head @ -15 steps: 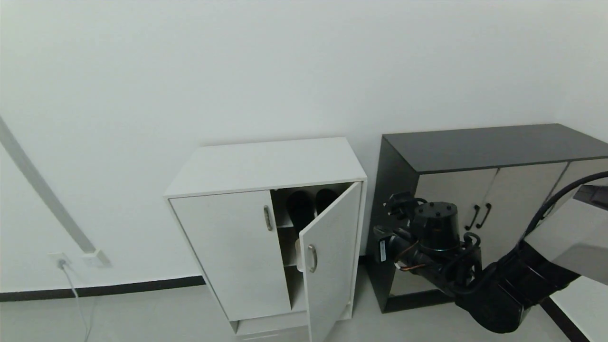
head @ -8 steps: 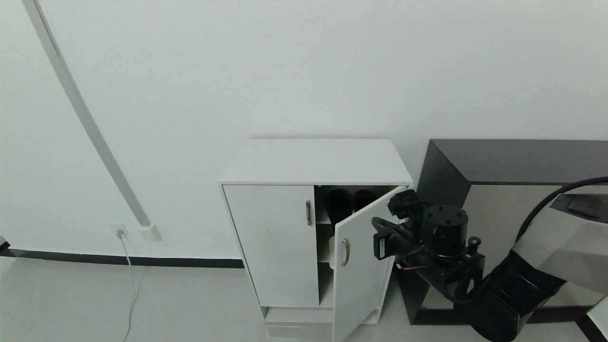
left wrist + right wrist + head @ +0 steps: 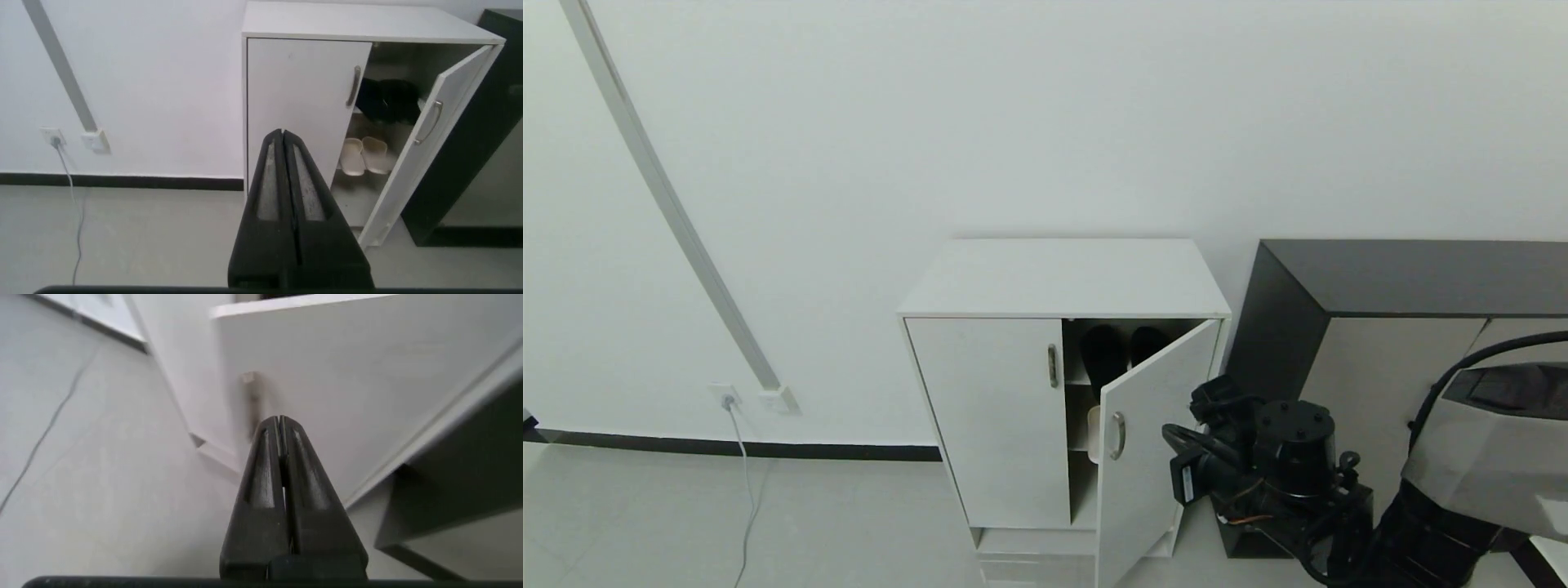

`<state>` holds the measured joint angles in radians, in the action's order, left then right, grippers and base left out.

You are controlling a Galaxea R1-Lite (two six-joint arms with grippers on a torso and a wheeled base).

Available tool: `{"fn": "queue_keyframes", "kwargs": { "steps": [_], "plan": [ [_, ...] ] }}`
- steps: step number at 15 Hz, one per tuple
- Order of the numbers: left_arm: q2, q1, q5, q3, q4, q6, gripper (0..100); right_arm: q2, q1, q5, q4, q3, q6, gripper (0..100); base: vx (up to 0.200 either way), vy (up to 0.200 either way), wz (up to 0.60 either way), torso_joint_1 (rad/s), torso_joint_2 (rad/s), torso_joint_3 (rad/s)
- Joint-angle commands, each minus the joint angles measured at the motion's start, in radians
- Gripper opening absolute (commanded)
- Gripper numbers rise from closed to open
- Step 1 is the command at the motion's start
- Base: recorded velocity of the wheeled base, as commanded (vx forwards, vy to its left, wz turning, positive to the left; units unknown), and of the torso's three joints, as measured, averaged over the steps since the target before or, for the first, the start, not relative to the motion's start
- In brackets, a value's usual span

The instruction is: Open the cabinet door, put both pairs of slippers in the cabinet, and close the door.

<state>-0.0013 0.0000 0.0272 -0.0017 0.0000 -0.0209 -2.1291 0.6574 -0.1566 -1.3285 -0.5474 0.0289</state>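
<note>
Background bits along the far wall
Black-topped sideboard [image 3: 1413, 278] off right; slanted white trunking [image 3: 662, 196] left, socket [image 3: 725, 398] by its lower end, grey cable [image 3: 749, 490] trailing down.

You are in a plain indoor room set up like a home entryway: a bare white wall [image 3: 1013, 122], a smooth grey floor [image 3: 645, 523] edged by a black skirting strip [image 3: 727, 447], a wall socket [image 3: 725, 398] with a cord [image 3: 747, 490] hanging from it, and a small white shoe cabinet [image 3: 1062, 278] holding slippers [image 3: 1103, 355], beside a larger dark cabinet [image 3: 1413, 273].
</note>
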Motion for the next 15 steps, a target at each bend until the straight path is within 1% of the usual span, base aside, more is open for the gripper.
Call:
{"fn": "queue_keyframes", "kwargs": {
  "steps": [1, 6, 9, 14, 15],
  "plan": [
    [0.001, 0.0, 0.0, 0.0, 0.0, 0.001, 0, -0.018, 0.014, -0.001, -0.015, 0.037, 0.0, 0, 0.2, 0.0, 0.0, 0.007, 0.0, 0.007],
    [0.001, 0.0, 0.0, 0.0, 0.0, -0.002, 0, -0.035, 0.025, -0.001, -0.034, 0.037, 0.0, 0, 0.2, 0.0, 0.0, 0.001, 0.0, 0.004],
    [0.001, 0.0, 0.0, 0.002, 0.0, -0.002, 0, -0.051, 0.019, 0.0, -0.032, 0.009, 0.0, 0, 0.0, 0.0, 0.0, 0.0, 0.0, 0.0],
    [0.001, 0.0, 0.003, 0.0, -0.002, -0.004, 0, -0.13, 0.013, 0.0, -0.032, -0.074, 0.003, 0, 0.0, 0.0, 0.0, 0.0, 0.0, 0.0],
    [0.001, 0.0, 0.005, 0.002, 0.0, -0.004, 0, -0.153, 0.01, -0.001, -0.028, -0.109, 0.003, 0, 0.0, 0.0, 0.0, 0.0, 0.0, 0.0]
  ]
}}
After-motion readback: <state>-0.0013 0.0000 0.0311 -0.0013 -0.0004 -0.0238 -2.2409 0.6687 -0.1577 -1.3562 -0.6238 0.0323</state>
